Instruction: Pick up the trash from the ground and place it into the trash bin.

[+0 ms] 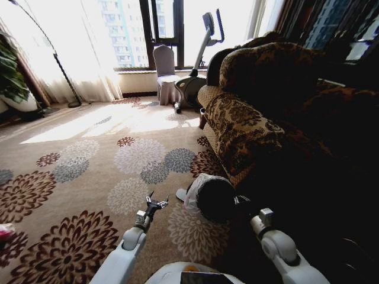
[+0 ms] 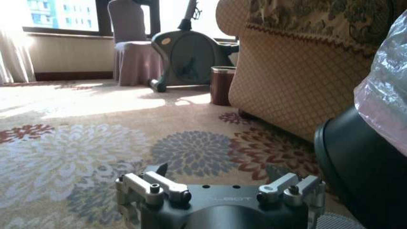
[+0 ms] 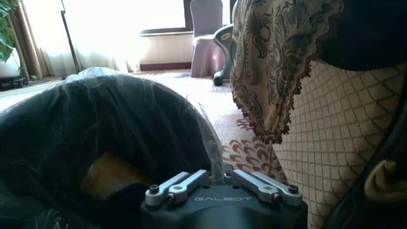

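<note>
The trash bin, a black bucket lined with a translucent bag, is held tilted above the carpet beside the sofa. It also shows as a dark wall in the left wrist view. My right gripper is shut on the bin's rim. Inside the bin lies an orange-yellow piece of trash. My left gripper hangs open and empty just above the carpet, a little left of the bin; its spread fingers point toward the window. A pink piece of trash lies at the far left edge.
A patterned sofa runs along the right. A pale slipper lies beside the bin. A brown pot stands at the sofa's far end, with an exercise bike and covered chair beyond. Open carpet spreads left.
</note>
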